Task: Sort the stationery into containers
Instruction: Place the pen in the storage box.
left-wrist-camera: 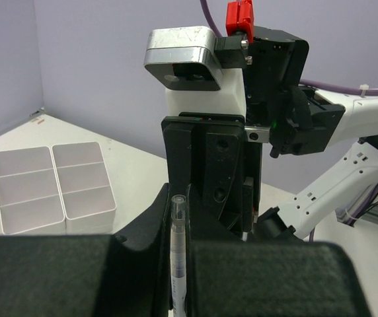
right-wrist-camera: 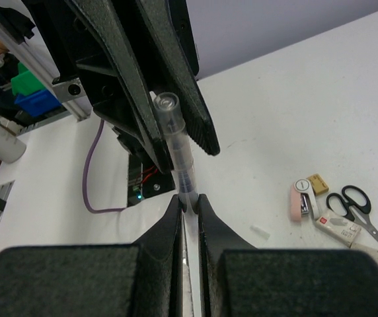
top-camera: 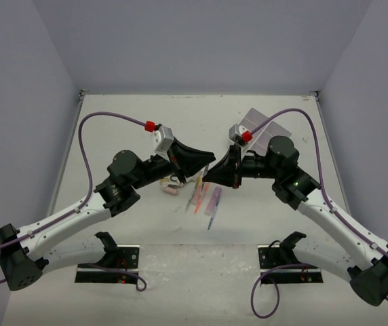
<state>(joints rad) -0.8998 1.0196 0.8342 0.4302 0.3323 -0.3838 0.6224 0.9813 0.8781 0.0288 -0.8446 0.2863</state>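
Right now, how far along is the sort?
Done: nothing that shows; the compartments of the white divided box look empty in the left wrist view. In hand: one clear pen, pinched by both the left fingers and the right fingers. Left: that pen, plus the markers, scissors and erasers lying on the table.

- One pair of black-handled metal scissors [right-wrist-camera: 355, 202].
- One clear plastic pen [right-wrist-camera: 176, 142].
- Two white plastic boxes [left-wrist-camera: 90, 205], three compartments each.
- One small tan block eraser [right-wrist-camera: 318, 183].
- One pink-and-white clip-shaped item [right-wrist-camera: 301, 199].
- One tiny clear cap [right-wrist-camera: 260, 231].
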